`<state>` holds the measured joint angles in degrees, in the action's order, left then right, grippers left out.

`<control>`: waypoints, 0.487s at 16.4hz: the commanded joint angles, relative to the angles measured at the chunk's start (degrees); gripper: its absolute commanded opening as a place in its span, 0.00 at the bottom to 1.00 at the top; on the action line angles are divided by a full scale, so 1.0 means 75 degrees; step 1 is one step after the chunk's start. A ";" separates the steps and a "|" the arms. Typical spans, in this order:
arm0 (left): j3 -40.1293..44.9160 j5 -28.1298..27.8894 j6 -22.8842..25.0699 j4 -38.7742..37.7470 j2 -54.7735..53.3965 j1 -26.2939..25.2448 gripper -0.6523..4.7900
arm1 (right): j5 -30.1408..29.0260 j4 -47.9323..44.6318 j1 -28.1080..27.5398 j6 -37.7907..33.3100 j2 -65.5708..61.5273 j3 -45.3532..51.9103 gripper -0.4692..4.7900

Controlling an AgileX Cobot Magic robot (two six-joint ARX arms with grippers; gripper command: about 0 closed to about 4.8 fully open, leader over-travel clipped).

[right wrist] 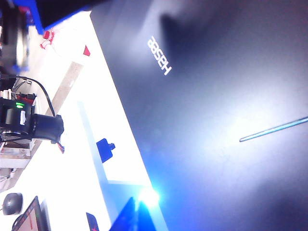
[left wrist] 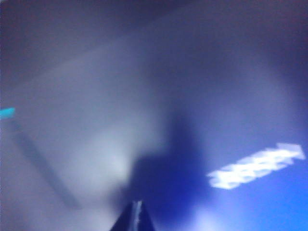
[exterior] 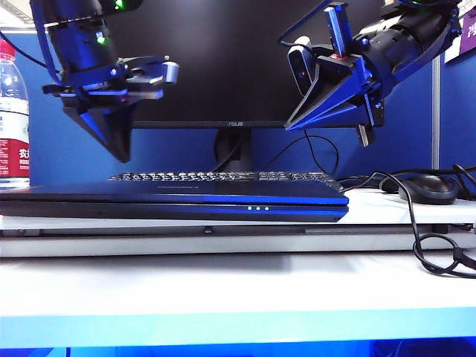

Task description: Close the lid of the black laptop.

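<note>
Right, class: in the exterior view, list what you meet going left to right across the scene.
Clear plastic water bottle with red label → left tool → closed black laptop → right tool → black computer mouse.

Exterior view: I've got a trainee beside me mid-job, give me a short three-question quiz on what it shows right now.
1. True or false: the lid of the black laptop is down flat on its base.
2. Which gripper hangs above the laptop's left half: A) left gripper B) right gripper?
3. Fill in: the black object on the table right of the laptop is a computer ____.

Key:
1. True; the lid lies level on the base, with three small lights showing on the front edge.
2. A; both grippers hang clear above the lid, touching nothing.
3. mouse, with its cable looping toward the table's front.
</note>
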<state>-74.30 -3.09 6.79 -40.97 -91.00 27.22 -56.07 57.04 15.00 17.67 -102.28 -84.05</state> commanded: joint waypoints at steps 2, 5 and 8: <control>-0.0017 0.1032 -0.0370 0.0670 0.0903 0.0012 0.11 | -0.0055 -0.0481 0.0012 0.0119 0.0909 -0.0038 0.07; -0.0012 0.1411 -0.0729 0.0970 0.2454 0.0017 0.11 | 0.0006 -0.1274 0.0009 0.0189 0.2241 -0.0038 0.07; -0.0015 0.1696 -0.0769 0.1431 0.4176 0.0017 0.11 | 0.0664 -0.1536 0.0009 0.0137 0.3646 -0.0035 0.07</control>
<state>-74.28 8.12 1.37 -32.16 -61.89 27.38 -52.64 46.65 14.98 18.94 -76.64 -84.03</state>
